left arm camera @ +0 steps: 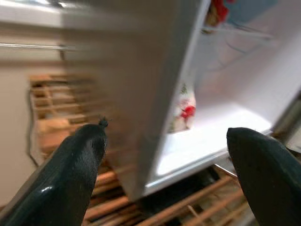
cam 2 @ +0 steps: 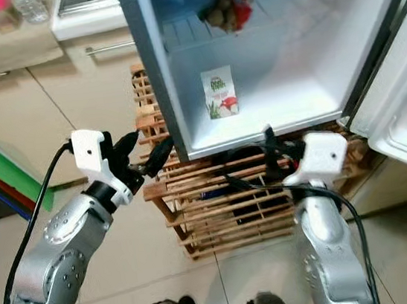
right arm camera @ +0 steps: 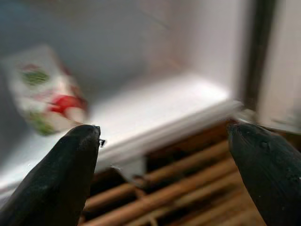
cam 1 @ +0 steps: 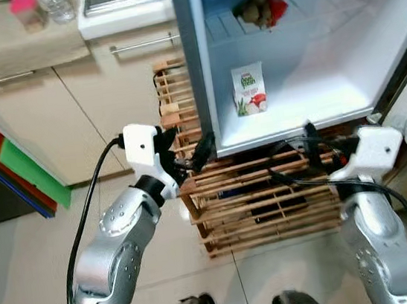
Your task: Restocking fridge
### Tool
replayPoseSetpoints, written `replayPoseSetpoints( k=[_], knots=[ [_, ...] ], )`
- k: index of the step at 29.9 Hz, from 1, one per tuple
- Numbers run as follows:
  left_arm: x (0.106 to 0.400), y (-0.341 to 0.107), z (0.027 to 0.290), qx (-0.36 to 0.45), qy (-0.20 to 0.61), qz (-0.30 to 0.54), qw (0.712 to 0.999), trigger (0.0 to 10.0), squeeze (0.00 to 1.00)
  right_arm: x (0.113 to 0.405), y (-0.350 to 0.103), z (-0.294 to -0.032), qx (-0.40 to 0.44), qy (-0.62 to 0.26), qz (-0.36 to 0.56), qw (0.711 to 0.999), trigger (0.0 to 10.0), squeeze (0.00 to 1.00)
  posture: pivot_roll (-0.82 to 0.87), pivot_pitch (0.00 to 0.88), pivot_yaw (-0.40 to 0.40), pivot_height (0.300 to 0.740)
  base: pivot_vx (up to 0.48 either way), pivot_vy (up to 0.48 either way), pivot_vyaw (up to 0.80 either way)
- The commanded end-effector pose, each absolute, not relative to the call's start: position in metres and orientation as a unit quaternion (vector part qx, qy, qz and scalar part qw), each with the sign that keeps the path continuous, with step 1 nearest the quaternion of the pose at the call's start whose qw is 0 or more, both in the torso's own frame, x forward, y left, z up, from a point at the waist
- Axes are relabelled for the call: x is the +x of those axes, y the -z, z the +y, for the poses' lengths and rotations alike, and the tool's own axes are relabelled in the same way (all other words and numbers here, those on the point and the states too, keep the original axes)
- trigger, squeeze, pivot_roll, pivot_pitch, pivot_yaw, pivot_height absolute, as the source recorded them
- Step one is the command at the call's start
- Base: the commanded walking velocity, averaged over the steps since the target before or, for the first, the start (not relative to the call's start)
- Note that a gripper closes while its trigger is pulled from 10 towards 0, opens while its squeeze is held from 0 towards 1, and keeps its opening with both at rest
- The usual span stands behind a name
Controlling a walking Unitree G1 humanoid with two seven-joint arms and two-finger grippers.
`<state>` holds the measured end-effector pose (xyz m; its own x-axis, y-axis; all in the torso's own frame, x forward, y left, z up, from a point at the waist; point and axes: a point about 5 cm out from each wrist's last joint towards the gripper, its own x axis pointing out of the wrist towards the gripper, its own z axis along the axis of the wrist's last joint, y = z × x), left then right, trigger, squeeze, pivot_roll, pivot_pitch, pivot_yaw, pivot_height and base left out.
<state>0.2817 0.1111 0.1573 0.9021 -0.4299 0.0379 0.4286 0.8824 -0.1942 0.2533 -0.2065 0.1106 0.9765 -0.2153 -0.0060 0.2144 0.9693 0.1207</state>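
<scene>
Fridge (cam 1: pixel 331 98): door open, standing on a wooden rack (cam 1: pixel 263 204).
Carton (cam 1: pixel 248 89): upright on the fridge floor, near the front edge.
Left gripper (cam 1: pixel 192 153): jaws wide, empty, just outside the fridge's left wall.
Right gripper (cam 2: pixel 263 151): jaws wide, empty, below the fridge's front edge.

The open white fridge (cam 1: pixel 329 83) has smooth, glossy plastic walls. A small printed paper carton (cam 1: pixel 248 89) stands inside (matt, with green and red print). The slatted crate (cam 1: pixel 263 204) is bare, unfinished wood. Pale floor tiles (cam 1: pixel 23 265) shine. Both arms are brushed silver metal.
</scene>
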Motion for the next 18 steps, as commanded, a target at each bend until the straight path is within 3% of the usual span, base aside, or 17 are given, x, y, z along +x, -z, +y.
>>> replayPoseSetpoints(
  k=[1,6,18],
  knots=[
    [0.29,-0.152,0.12,-0.072,0.173,-0.001,0.982,10.0,0.0,0.257,-0.109,-0.213,0.031,0.108,0.017,0.994,10.0,0.0,-0.12,0.0,0.084,0.74,0.0,0.0,0.0],
    [0.303,-0.147,0.123,-0.013,0.138,-0.007,0.99,10.0,0.0,0.269,-0.112,-0.214,-0.024,0.086,0.024,0.996,10.0,0.0,-0.13,0.0,0.078,0.74,0.0,0.0,0.0],
    [0.315,-0.157,0.124,-0.026,0.123,-0.04,0.991,10.0,0.0,0.277,-0.106,-0.214,-0.024,0.09,0.04,0.995,10.0,0.0,-0.13,0.0,0.091,0.74,-0.02,0.0,0.0]
  ],
)
